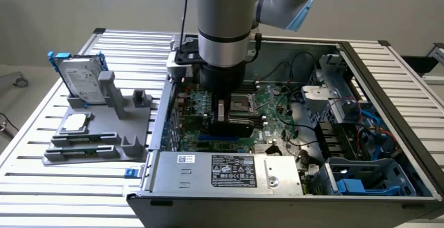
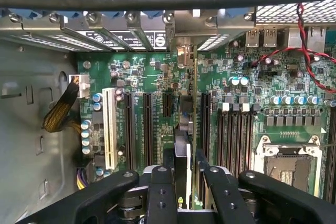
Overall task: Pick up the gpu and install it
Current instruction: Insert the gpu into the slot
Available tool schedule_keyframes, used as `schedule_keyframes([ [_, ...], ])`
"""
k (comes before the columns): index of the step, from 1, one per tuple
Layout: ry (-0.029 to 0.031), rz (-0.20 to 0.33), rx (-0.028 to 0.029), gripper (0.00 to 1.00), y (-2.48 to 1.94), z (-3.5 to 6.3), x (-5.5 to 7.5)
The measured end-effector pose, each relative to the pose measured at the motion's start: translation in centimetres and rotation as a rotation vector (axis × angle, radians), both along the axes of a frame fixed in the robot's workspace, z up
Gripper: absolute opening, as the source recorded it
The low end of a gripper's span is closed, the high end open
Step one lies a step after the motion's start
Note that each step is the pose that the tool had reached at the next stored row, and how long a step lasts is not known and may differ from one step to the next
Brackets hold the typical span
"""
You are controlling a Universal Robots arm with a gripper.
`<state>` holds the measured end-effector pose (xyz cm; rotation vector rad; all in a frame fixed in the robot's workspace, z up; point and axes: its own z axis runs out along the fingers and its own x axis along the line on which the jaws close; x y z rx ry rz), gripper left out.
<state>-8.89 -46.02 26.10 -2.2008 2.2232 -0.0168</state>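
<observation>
My gripper is shut on the gpu, which I see edge-on in the wrist view: a thin green board with a black shroud, its silver bracket end toward the case's rear slot openings. The card hangs upright just over the motherboard, in line with the black expansion slots; whether it touches one I cannot tell. In the exterior view the arm reaches down into the open computer case, with the gripper low over the board and the card visible just below it.
A white slot, the open processor socket and red and black wires flank the card. Outside the case, a grey fixture holds a hard drive in a blue frame and a processor chip. The power supply lines the near wall.
</observation>
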Motion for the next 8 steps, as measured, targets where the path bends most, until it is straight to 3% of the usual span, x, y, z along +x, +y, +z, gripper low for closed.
schedule_keyframes([
  [8,0.006,0.0,-0.0003,0.26,0.06,-0.2,-0.02],
])
